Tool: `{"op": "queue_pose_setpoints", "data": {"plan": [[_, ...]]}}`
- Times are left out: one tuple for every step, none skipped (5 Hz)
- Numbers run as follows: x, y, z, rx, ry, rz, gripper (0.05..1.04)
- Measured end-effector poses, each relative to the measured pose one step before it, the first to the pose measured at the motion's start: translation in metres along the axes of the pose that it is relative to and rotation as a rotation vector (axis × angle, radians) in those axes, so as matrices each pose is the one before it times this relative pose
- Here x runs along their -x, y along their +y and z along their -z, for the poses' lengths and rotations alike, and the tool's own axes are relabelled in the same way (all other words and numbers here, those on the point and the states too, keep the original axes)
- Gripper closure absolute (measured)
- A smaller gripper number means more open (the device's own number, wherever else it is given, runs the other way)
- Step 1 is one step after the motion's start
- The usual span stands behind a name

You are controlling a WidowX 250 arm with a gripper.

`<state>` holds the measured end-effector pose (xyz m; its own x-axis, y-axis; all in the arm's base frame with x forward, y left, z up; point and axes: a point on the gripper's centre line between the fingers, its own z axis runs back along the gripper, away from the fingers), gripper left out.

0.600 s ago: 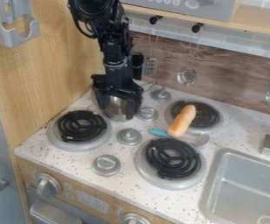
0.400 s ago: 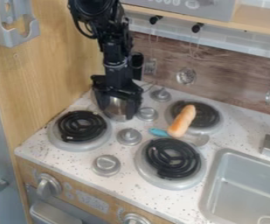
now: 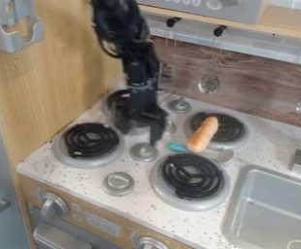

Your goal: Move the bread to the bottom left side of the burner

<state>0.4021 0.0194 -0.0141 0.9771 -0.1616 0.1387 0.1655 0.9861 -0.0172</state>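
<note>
In the camera view, the bread [image 3: 203,134] lies slantwise over the back right burner [image 3: 236,139], its near end hanging past the rim and across the spatula [image 3: 225,155], whose blue handle [image 3: 177,146] pokes out to one side. The black gripper [image 3: 140,137] hangs over the left part of the stovetop, beyond the front left burner [image 3: 91,141], well apart from the bread. Its fingers stand spread, with no bread between them; something silvery shows there, but I cannot tell what it is.

The carrying part of the job looks wholly undone: the arm has yet to reach the bread, grip it, lift it and set it down. If the goal is the front left burner, the bread has the whole way to go – if it is the lower left side of the burner it lies on, only a short shift is left.

Counting up, the silvery thing aside: one bread, one spatula, one gripper and four burners, the back left one [image 3: 117,97] partly hidden by the arm. Four knobs [image 3: 118,184] stand on the counter, one partly covered, and two dials [image 3: 53,206] on the front panel – plus one sink [image 3: 270,214]
</note>
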Motion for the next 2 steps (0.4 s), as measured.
{"op": "queue_pose_setpoints", "data": {"plan": [[-0.02047,-0.01775,0.01312,0.0377,-0.0241,0.0332,0.085],[-0.01487,-0.01345,0.00606,0.0367,-0.016,-0.0078,0.085]]}}
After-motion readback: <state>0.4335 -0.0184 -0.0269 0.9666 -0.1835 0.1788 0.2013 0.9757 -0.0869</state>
